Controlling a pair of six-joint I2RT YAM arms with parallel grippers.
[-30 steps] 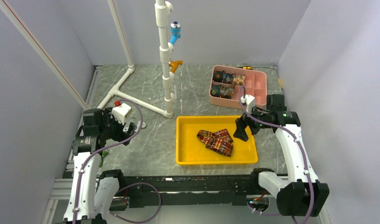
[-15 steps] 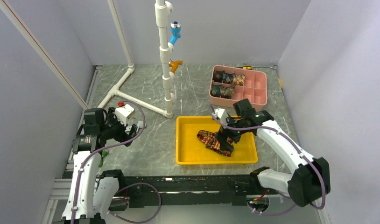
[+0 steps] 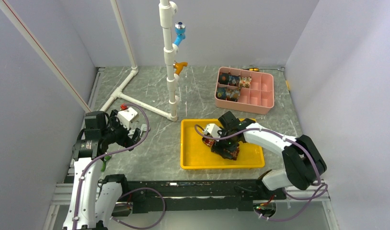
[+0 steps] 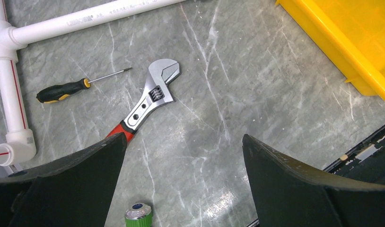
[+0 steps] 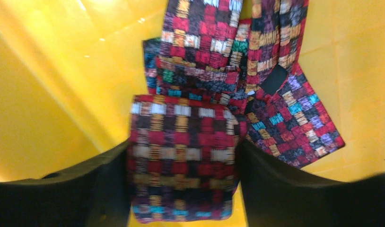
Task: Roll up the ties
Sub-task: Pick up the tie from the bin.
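Red, dark and gold patterned fabric tie, crumpled in yellow plastic tray | right pincer straddles blurred folded end, grip indiscernible | left pincer spread

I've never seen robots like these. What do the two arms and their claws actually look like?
The left arm and right arm are white tubing between chunky black joints, each with a thin purple cable looping alongside. The left gripper and right gripper are black, each with two broad wedge-shaped fingers.
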